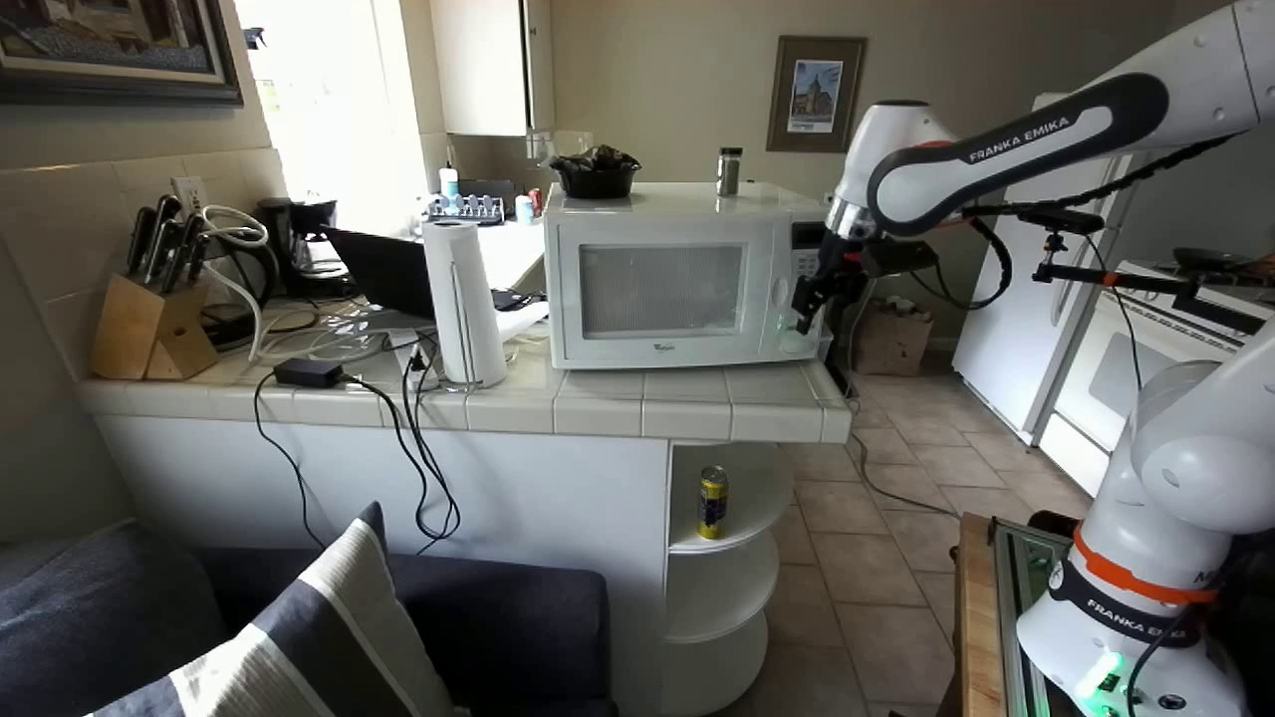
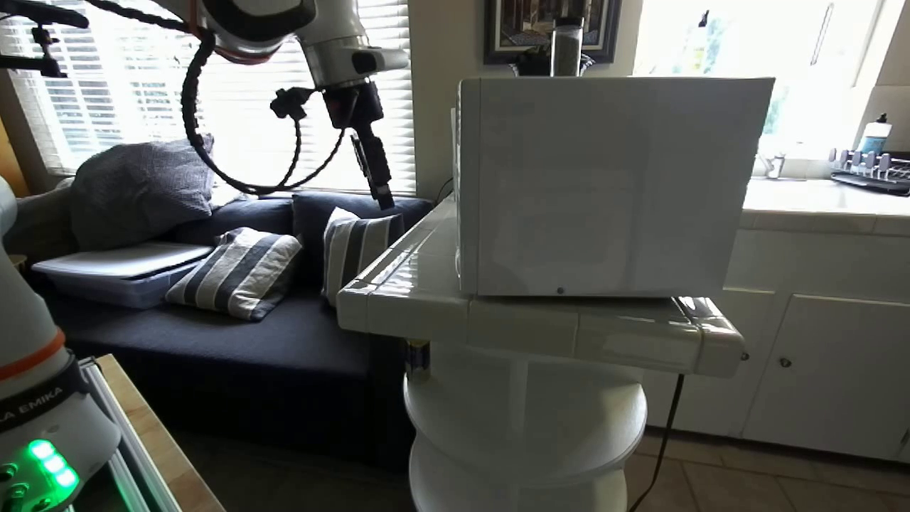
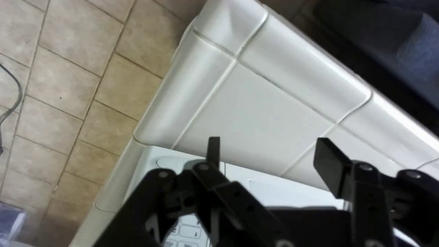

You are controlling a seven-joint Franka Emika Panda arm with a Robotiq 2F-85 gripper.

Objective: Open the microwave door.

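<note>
Far L in an exterior view: navy fabric sofa (image 1: 508, 617) w/ striped pillow (image 1: 324, 637), woven look, resting on it. Higher up, on glossy white-tiled counter (image 1: 637, 416): wedge-shaped wood knife block (image 1: 149, 334), flat black power adapter (image 1: 309, 372), dark laptop (image 1: 383, 274) w/ lid tilted up, upright white paper-towel roll (image 1: 463, 304).

Mid: boxy white microwave (image 2: 611, 185), smooth-sided, also on counter. Microwave door (image 1: 662, 291) covers most of its face, L of narrow control strip (image 1: 805, 261); white frame, wide dark rect. window w/ fine-textured look; sits flush, looks closed. On top, round black tub (image 1: 598, 181) & clear jar (image 1: 729, 171) w/ dark lid. Below, yellow can (image 1: 712, 503) upright on rounded white shelf (image 1: 752, 488).

R of door: black angular fingers (image 3: 329, 161), tips slanting down-L, overlapping strip's edge in that view. Wrist view has them spread wide, counter tile showing thru the gap. They hang apart from microwave's front, below wrist link (image 2: 334, 60), tipped steeply down in an exterior view.

Far R: Franka Panda arm (image 1: 1036, 139), smooth white shell, black trim; forearm slopes down-L from upper R, wrist bent sharply down. Base (image 1: 1126, 637), same white, w/ orange ring & green light.
</note>
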